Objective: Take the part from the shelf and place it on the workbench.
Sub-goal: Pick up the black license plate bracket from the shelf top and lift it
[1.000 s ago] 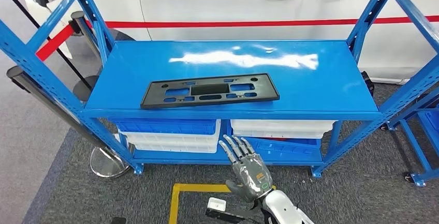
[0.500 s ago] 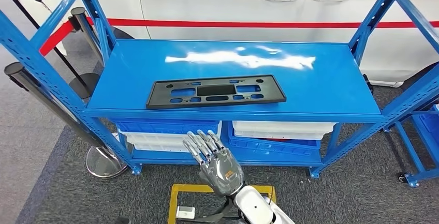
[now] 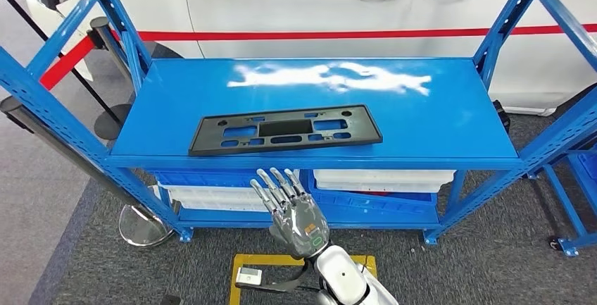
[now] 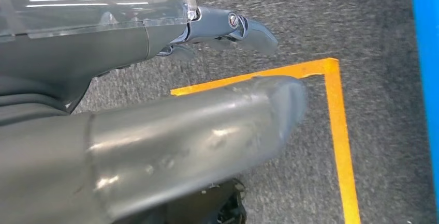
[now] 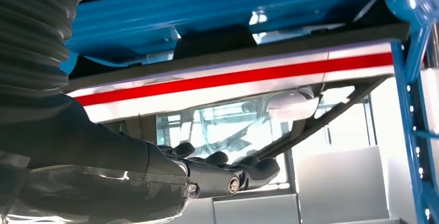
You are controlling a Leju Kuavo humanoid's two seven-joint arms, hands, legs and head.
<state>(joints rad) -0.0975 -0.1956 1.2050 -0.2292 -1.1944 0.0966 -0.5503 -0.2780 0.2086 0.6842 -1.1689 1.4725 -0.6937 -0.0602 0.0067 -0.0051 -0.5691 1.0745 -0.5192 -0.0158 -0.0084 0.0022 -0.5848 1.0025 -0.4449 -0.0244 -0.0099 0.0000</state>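
The flat black plastic panel with cut-outs [image 3: 285, 129] lies near the front edge of the blue metal shelf [image 3: 436, 118]. The right hand [image 3: 294, 213] hovers below that edge, fingers spread, empty. It should rise above the lip before reaching, then grip the panel's near rim. The left hand [image 4: 155, 136] holds nothing.

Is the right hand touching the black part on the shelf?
No, the right hand is raised below the shelf edge, apart from the part.
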